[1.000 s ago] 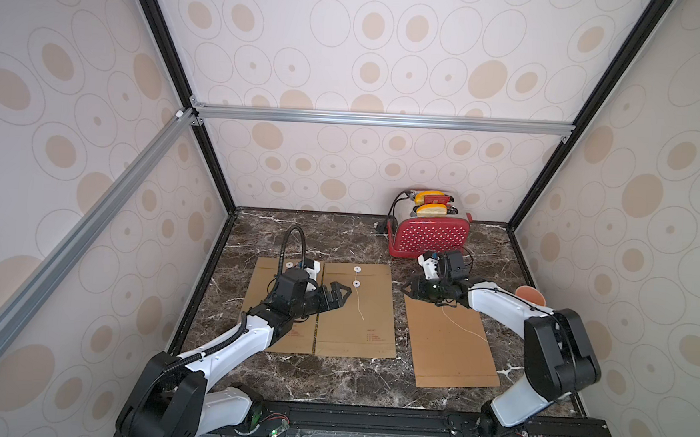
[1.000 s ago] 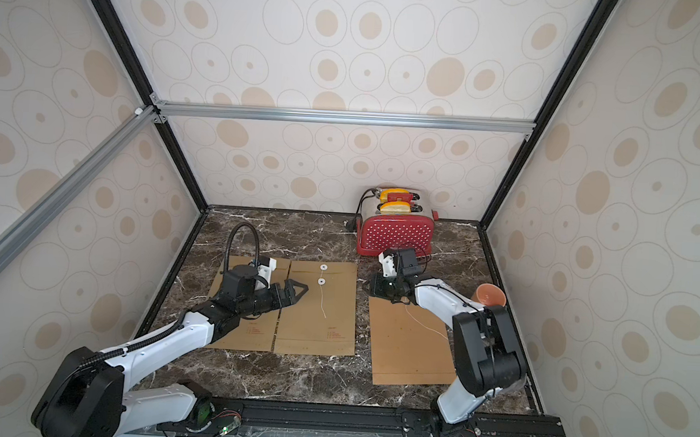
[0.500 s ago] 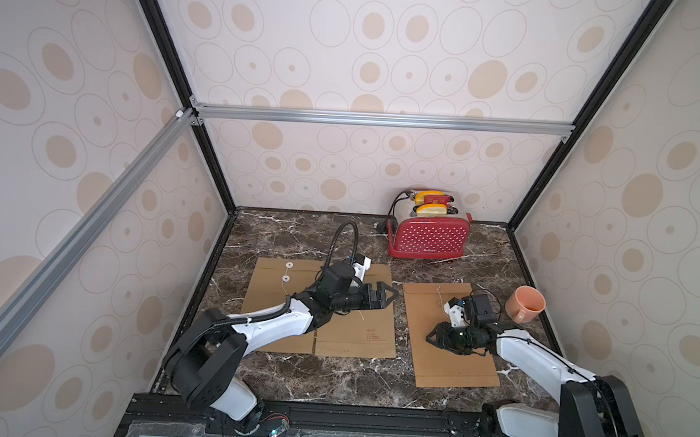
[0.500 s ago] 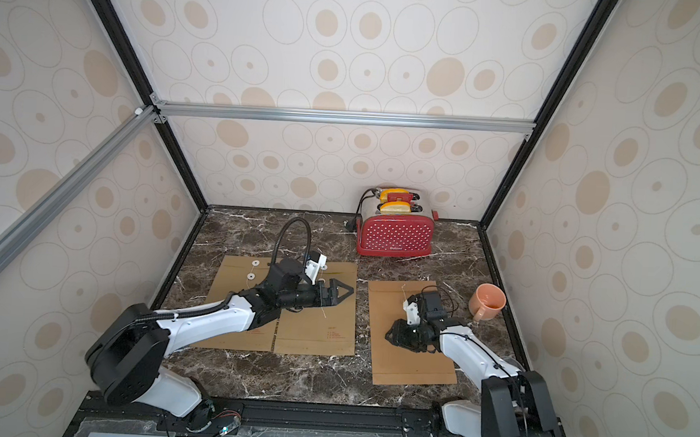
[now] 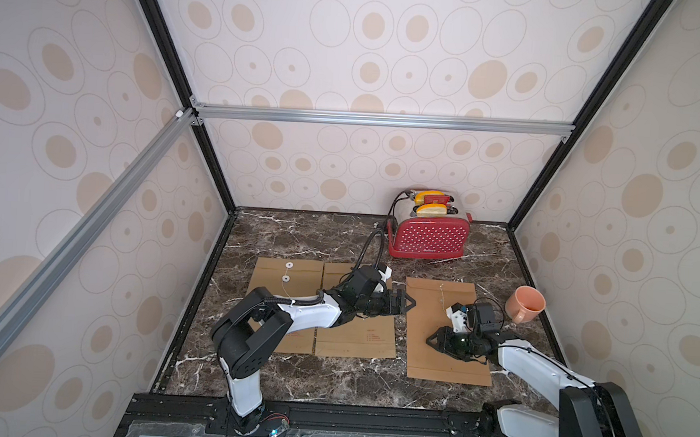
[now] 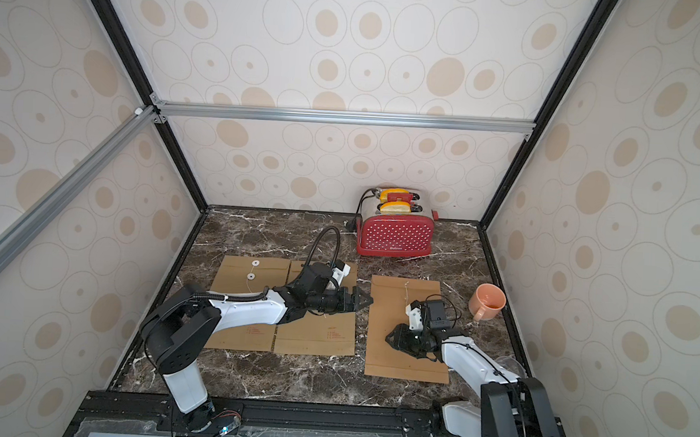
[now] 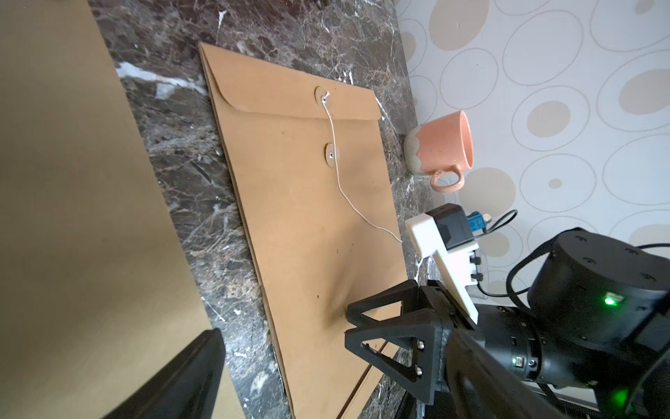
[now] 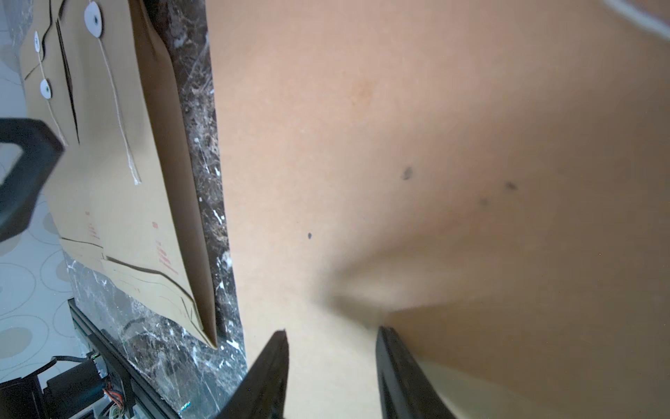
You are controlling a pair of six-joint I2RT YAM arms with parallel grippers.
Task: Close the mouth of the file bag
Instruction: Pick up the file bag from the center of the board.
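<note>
The brown file bag (image 5: 445,329) lies flat on the right of the table, seen in both top views. Its flap (image 7: 290,94) is folded down over the mouth. A white string (image 7: 348,196) runs loose from the flap's button (image 7: 321,95) past the body's button (image 7: 330,155). My right gripper (image 5: 430,340) is open, its fingertips (image 8: 281,339) resting on the bag's middle with only paper between them. My left gripper (image 5: 407,303) hovers open at the bag's left edge, holding nothing.
Two more brown file bags (image 5: 285,303) (image 5: 354,332) lie side by side on the left under my left arm. A pink mug (image 5: 526,304) stands right of the file bag, and a red toaster (image 5: 428,241) at the back wall.
My right gripper has moved from the file bag's far edge to its middle. My left gripper has swung right from the left bags to the file bag's left edge.
</note>
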